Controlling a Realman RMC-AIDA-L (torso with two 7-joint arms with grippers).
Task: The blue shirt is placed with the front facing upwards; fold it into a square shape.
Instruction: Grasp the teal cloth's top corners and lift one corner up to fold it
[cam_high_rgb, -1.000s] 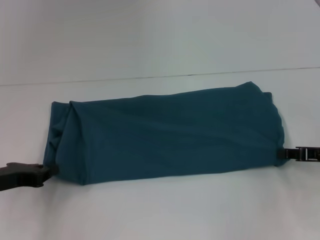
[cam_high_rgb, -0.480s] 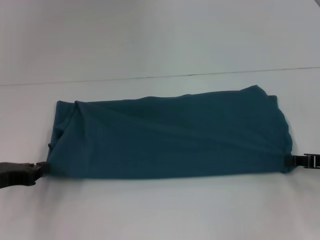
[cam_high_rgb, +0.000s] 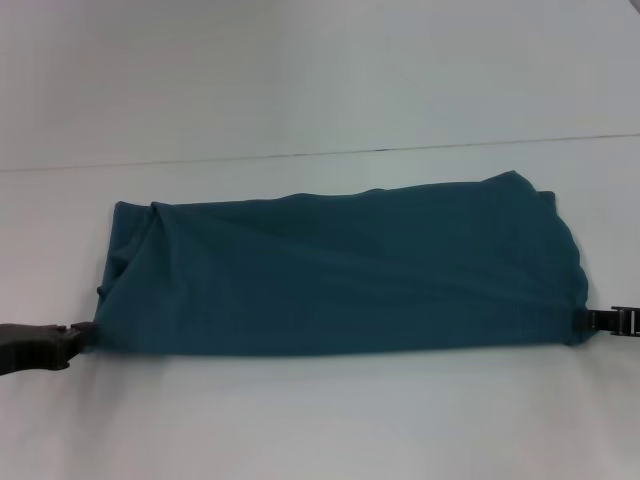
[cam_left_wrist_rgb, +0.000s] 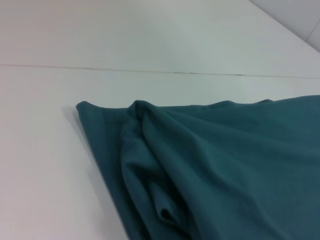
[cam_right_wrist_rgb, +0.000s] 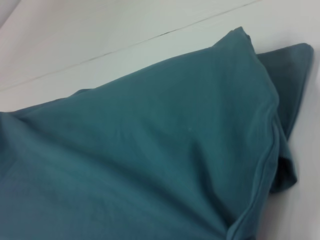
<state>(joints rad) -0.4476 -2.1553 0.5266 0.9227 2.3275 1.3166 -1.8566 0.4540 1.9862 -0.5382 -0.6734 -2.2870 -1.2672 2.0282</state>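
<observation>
**Blue shirt: folded to a long band, square still to make**

- Item: the blue shirt (cam_high_rgb: 340, 270), lying flat on the white table (cam_high_rgb: 320, 420) as a wide, low strip spanning from one claw to the other. By my reckoning one lengthwise fold is done; the strip is far wider than deep, so at least one crosswise fold remains before it is square.
- Left gripper (cam_high_rgb: 72, 338): at the near left corner of the strip, touching the cloth's edge. It looks pressed together on that corner, though the tips are hidden by fabric.
- Right gripper (cam_high_rgb: 598, 320): at the near right corner, likewise at the hem and seemingly pinching it; its tips are also covered.
- Cloth condition: loose bunched pleats just beyond the left claw in the left wrist view; a doubled layer and stitched hem beside the right claw.
- Writing, labels: none visible in any view; only plain teal fabric faces up.
</observation>
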